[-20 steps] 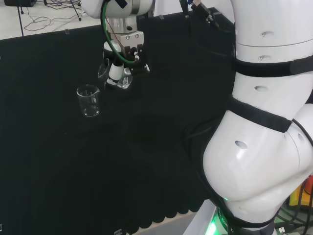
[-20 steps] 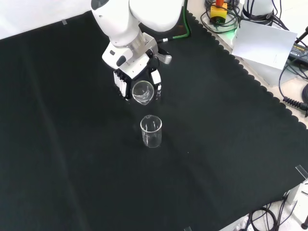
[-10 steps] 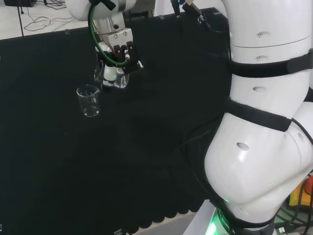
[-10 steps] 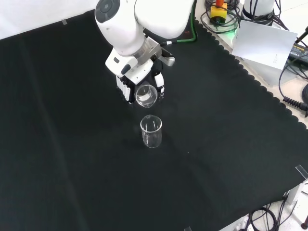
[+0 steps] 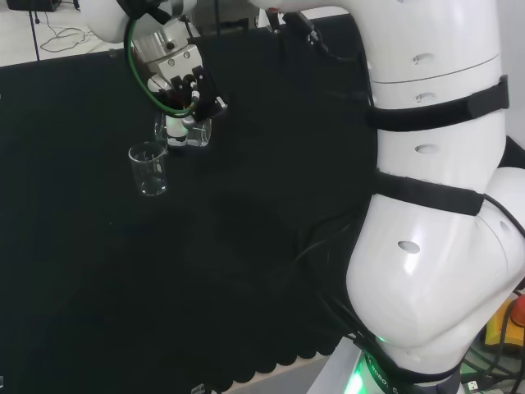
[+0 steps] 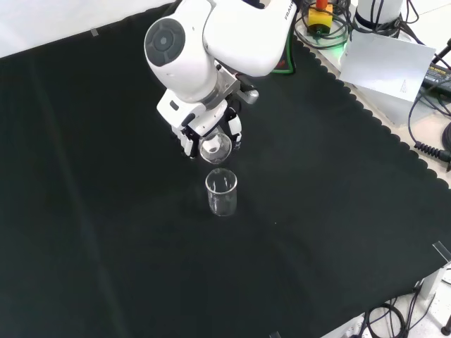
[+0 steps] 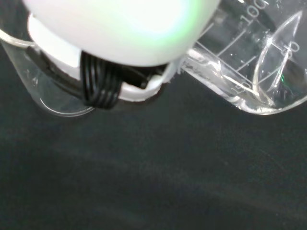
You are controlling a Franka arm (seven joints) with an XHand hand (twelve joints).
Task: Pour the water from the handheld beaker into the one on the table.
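Two clear glass beakers on view. Black-and-white robot hand (image 6: 201, 134) grips one clear glass beaker (image 6: 213, 148), fingers curled round it, mouth tipped toward second clear glass beaker (image 6: 221, 192). Second beaker upright on black-cloth worktop (image 6: 338, 211), just below held one in front view; in head view, to its left.

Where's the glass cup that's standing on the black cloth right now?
In the front view the standing cup sits near the middle of the black cloth, just below the hand and its held cup.
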